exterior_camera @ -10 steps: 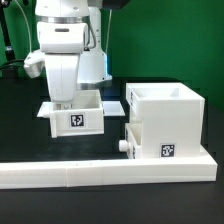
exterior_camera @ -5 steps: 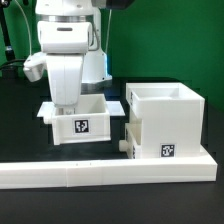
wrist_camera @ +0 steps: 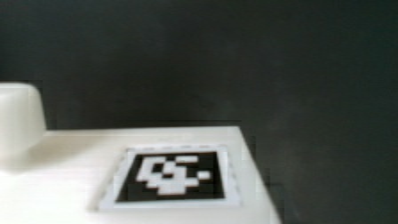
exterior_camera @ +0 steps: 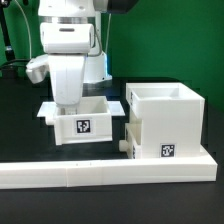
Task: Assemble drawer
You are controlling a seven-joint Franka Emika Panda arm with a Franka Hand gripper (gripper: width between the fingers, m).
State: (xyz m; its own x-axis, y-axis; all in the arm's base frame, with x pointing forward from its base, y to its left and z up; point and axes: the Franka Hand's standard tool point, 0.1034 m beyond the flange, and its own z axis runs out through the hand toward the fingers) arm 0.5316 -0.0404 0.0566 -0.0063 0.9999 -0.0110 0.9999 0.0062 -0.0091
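In the exterior view my gripper (exterior_camera: 67, 102) reaches down from the white arm into a shallow white drawer tray (exterior_camera: 84, 124) with a square tag on its front. Its fingertips are hidden behind the tray's wall, and the tray moves with it. The large boxy drawer housing (exterior_camera: 168, 112) stands just to the exterior view's right of the tray, tag low on its front. A second tray's round knob (exterior_camera: 124, 146) sticks out of the housing's lower left side. The wrist view shows a white tray surface with a tag (wrist_camera: 173, 175) over the dark table; no fingers show there.
The long low white L-shaped border wall (exterior_camera: 100, 172) runs along the front, right against the housing. The black table (exterior_camera: 20, 120) lies to the exterior view's left of the tray. A green backdrop stands behind.
The gripper and the tray it holds have shifted slightly toward the exterior view's right and toward the front wall. The housing has not moved.
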